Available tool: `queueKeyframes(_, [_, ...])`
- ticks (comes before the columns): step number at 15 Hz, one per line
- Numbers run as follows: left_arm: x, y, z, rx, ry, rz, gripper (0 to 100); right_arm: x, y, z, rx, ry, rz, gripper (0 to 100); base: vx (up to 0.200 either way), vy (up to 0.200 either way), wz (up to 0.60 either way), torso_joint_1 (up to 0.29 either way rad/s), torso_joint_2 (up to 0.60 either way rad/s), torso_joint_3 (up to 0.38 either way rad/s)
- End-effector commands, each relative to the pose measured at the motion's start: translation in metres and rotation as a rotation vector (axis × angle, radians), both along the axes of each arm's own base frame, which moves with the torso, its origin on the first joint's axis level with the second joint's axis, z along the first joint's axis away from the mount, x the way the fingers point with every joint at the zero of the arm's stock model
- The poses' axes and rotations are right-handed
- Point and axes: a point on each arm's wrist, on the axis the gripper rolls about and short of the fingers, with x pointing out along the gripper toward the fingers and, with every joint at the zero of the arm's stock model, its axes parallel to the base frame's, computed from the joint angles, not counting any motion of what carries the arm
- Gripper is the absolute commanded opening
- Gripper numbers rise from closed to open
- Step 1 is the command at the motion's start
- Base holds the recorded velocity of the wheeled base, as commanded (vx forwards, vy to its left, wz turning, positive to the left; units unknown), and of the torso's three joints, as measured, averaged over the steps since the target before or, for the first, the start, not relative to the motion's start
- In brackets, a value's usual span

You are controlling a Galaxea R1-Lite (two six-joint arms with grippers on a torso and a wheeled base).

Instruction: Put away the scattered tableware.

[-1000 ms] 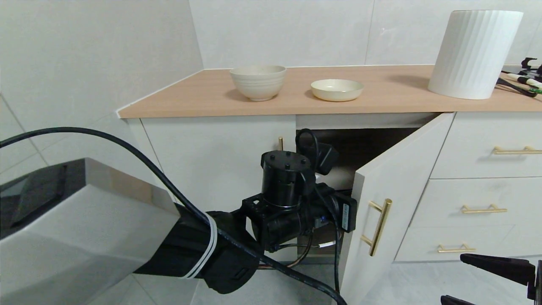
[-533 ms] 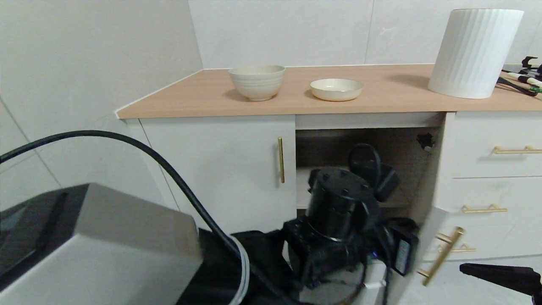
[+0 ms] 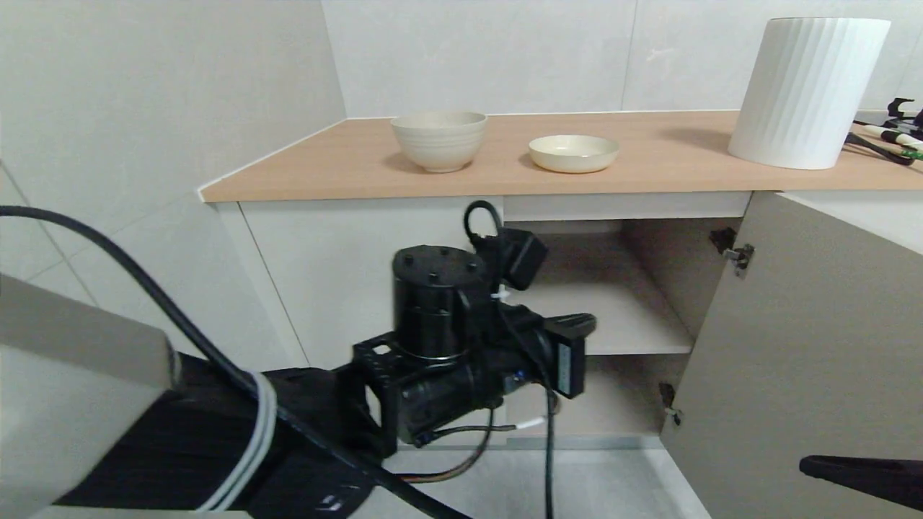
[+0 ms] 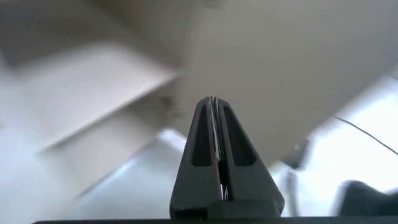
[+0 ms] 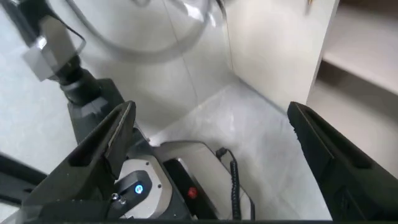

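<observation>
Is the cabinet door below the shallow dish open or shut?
Open: the cabinet door stands swung wide, inner face and hinges showing, shelf exposed.

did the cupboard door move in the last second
Yes. The cupboard door has swung wider open to the right relative to the countertop; its inner face now shows, and the shelf inside is exposed.

open cabinet door (image 3: 807, 346) runs off the edge at 4 o'clock; pen-like things (image 3: 890, 137) at 2 o'clock cut short.
</observation>
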Motion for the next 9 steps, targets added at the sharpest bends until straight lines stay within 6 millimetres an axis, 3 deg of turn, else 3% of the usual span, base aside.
queueKeyframes(1, [0.010, 0.069, 0.011, -0.015, -0.012, 0.149, 0, 0.029, 0.018, -0.002, -0.066, 0.091, -0.032, 100, 0.000, 0.000, 0.00, 0.000, 0.00, 0.000])
queueKeyframes(3, [0.007, 0.130, 0.014, -0.032, -0.059, 0.256, 0, 0.074, 0.043, 0.007, -0.109, 0.134, -0.091, 100, 0.000, 0.000, 0.00, 0.000, 0.00, 0.000])
queueKeyframes(5, [-0.003, 0.166, 0.018, -0.018, -0.084, 0.323, 0, 0.103, 0.060, 0.018, -0.115, 0.118, -0.118, 100, 0.000, 0.000, 0.00, 0.000, 0.00, 0.000])
queueKeyframes(7, [-0.017, 0.181, 0.010, 0.012, -0.072, 0.314, 0, 0.116, 0.069, 0.044, -0.068, 0.056, -0.119, 100, 0.000, 0.000, 0.00, 0.000, 0.00, 0.000])
queueKeyframes(9, [-0.022, 0.184, 0.012, 0.014, -0.086, 0.313, 0, 0.112, 0.076, 0.062, -0.045, 0.020, -0.092, 100, 0.000, 0.000, 0.00, 0.000, 0.00, 0.000])
